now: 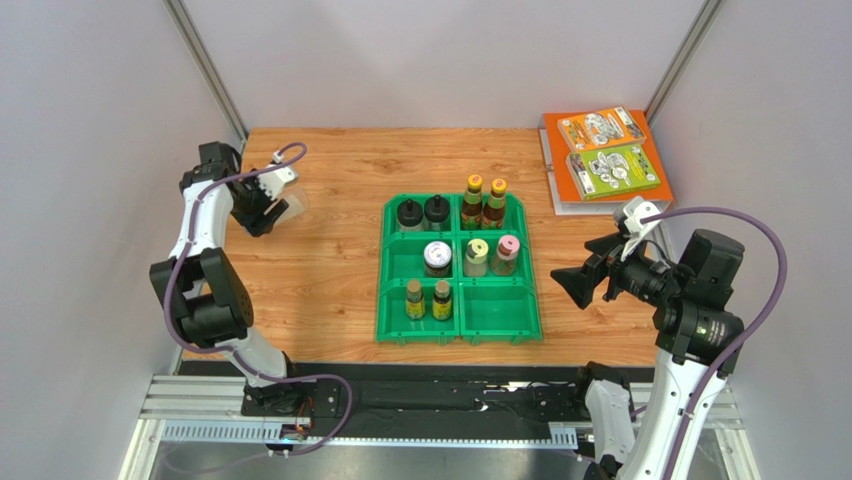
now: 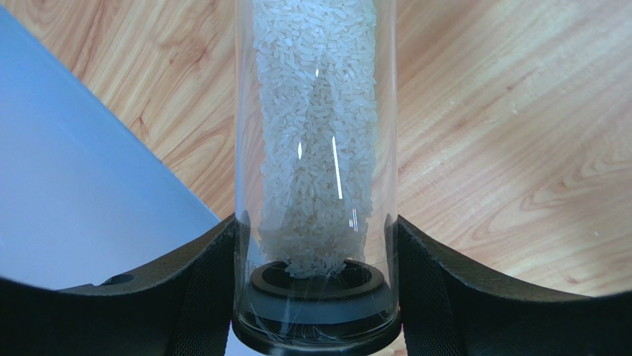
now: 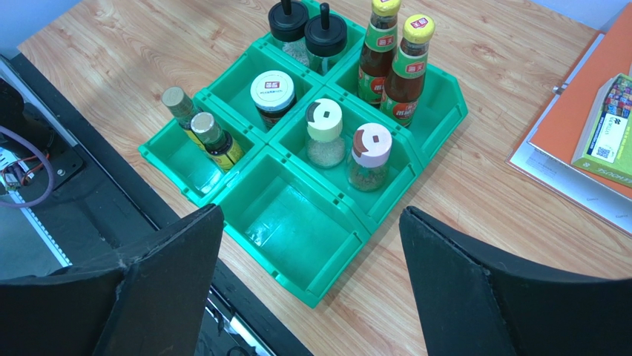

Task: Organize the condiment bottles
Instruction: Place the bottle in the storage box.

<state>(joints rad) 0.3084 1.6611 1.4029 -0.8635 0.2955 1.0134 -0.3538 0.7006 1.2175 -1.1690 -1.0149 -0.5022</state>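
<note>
My left gripper is shut on a clear bottle of rice with a black cap, held over the far left of the table, its fingers pressing both sides near the cap. The other condiment bottles stand in the green bin: two black-capped ones, two sauce bottles, a white-lidded jar, pale-green and pink capped shakers, two small amber bottles. My right gripper hangs open right of the bin, holding nothing.
The bin's near right compartment holds nothing. Orange and green books lie at the back right corner. Bare wood lies between the left gripper and the bin. Grey walls close in both sides.
</note>
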